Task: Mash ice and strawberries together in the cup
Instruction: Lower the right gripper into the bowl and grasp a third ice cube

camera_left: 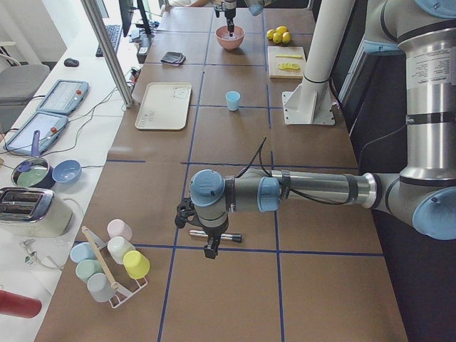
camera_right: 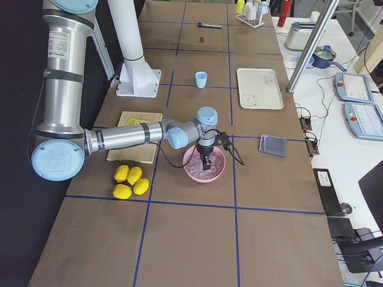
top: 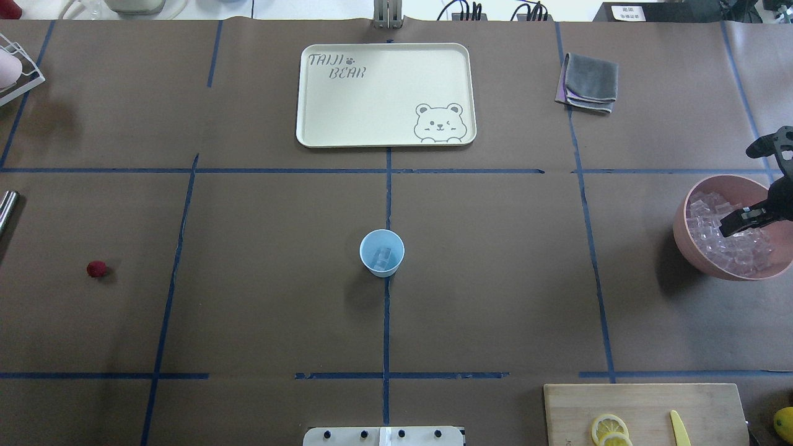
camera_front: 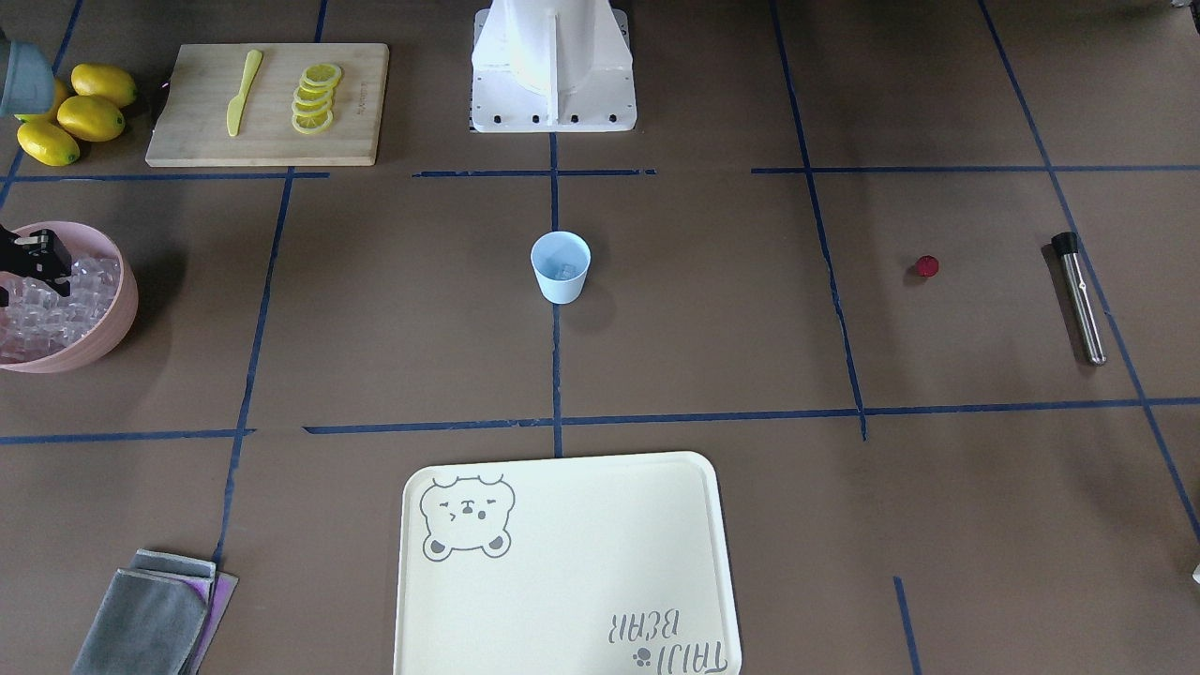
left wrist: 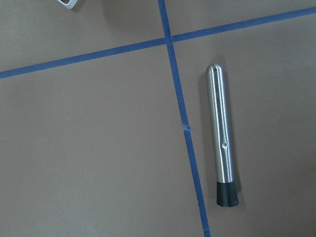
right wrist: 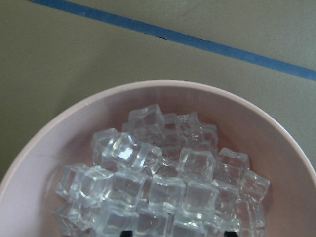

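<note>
The pale blue cup (top: 381, 252) stands upright at the table's centre with one clear ice cube (top: 385, 254) in it. My right gripper (top: 741, 221) is open and hangs over the pink bowl (top: 681, 232), just above the heap of ice (right wrist: 163, 182); its two fingertips (right wrist: 126, 233) stand apart at the bottom edge of the right wrist view. The red strawberry (top: 96, 269) lies alone on the table at the left. My left gripper (camera_left: 211, 249) hovers over a steel muddler (left wrist: 222, 143); I cannot tell if it is open or shut.
A cream tray (top: 310, 124) lies beyond the cup. A cutting board (camera_front: 187, 141) carries lemon slices (camera_front: 314, 98) and a yellow knife (camera_front: 242, 92), with whole lemons (camera_front: 84, 117) beside it. A grey cloth (top: 590, 82) is at the far right. A cup rack (camera_left: 114, 267) is at the left end.
</note>
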You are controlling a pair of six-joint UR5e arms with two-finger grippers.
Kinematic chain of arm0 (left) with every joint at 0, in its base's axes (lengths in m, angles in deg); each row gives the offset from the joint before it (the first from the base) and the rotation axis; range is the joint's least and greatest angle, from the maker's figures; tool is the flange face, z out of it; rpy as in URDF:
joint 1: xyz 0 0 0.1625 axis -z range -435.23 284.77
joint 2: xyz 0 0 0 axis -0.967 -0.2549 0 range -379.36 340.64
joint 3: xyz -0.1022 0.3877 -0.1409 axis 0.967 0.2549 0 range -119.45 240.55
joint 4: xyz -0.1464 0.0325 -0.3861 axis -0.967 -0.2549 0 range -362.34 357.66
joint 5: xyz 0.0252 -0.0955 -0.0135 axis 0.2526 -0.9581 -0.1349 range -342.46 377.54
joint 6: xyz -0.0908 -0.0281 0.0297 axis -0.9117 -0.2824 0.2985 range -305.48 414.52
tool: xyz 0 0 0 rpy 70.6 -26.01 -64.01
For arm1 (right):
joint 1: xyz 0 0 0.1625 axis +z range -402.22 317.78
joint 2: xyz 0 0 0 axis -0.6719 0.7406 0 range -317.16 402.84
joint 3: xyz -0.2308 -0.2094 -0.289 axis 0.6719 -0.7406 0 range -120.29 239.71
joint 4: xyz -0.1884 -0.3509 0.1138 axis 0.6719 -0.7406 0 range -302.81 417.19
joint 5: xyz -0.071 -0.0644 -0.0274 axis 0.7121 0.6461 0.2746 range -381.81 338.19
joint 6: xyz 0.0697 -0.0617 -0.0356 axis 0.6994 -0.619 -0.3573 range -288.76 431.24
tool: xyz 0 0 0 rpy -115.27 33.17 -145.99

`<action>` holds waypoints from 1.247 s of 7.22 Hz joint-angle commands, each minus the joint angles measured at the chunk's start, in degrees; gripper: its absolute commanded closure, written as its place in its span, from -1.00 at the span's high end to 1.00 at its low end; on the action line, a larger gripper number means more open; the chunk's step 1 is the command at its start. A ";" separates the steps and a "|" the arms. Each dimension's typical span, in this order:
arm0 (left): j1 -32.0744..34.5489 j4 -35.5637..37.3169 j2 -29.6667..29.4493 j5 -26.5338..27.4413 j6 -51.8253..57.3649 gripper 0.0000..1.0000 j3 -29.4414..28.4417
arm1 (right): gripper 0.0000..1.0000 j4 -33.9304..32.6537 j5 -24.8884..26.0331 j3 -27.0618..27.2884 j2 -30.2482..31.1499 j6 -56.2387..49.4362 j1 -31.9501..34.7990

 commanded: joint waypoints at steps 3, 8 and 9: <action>0.00 0.00 0.00 0.03 0.00 1.00 -0.03 | -0.67 -0.11 -0.13 -0.07 0.25 -0.51 -0.14; 0.00 0.00 0.00 0.03 0.00 1.00 0.15 | -0.74 -9.90 -0.22 10.01 -5.85 0.18 1.70; 0.00 -0.09 0.00 -0.06 0.00 1.00 0.23 | -0.74 -13.87 -0.14 10.21 -12.08 4.63 0.31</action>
